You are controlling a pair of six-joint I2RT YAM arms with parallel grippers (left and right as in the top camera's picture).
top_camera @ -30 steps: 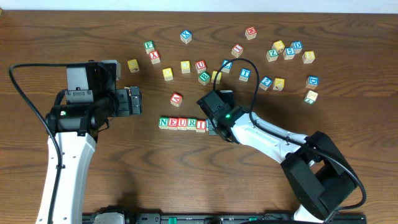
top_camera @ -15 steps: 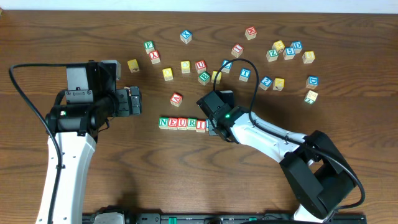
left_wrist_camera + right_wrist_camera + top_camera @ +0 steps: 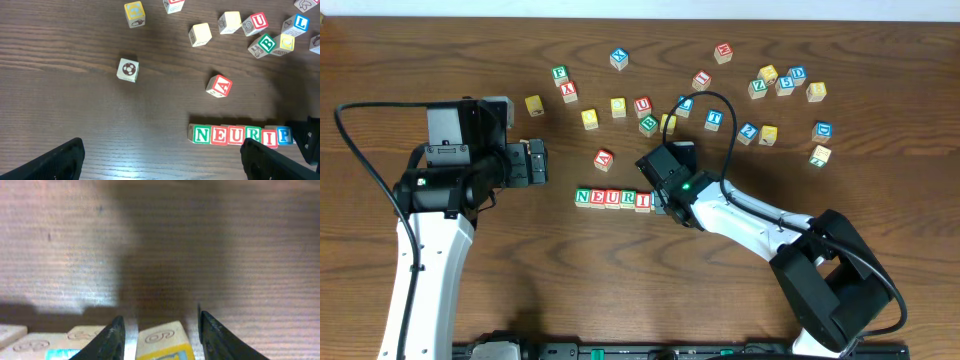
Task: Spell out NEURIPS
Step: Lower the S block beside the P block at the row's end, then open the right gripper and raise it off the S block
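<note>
Pincer (R) (image 3: pixel 160 319) straddles yellow-edged block (image 3: pixel 161 342) at NEURIP row (image 3: pixel 235 135) end.

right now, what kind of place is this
Likely a robotics lab or data-collection bench: two robot arms at a wooden table, with scattered alphabet blocks and a row reading NEURIP.

A row of wooden letter blocks (image 3: pixel 235 135) lies flat, the blocks side by side, reading N, E, U, R, I, P in green, red and blue. The P block (image 3: pixel 283 135) ends it, just outside the right gripper's (image 3: pixel 161 325) fingers; the N block (image 3: pixel 201 135) lies farthest away.
</note>
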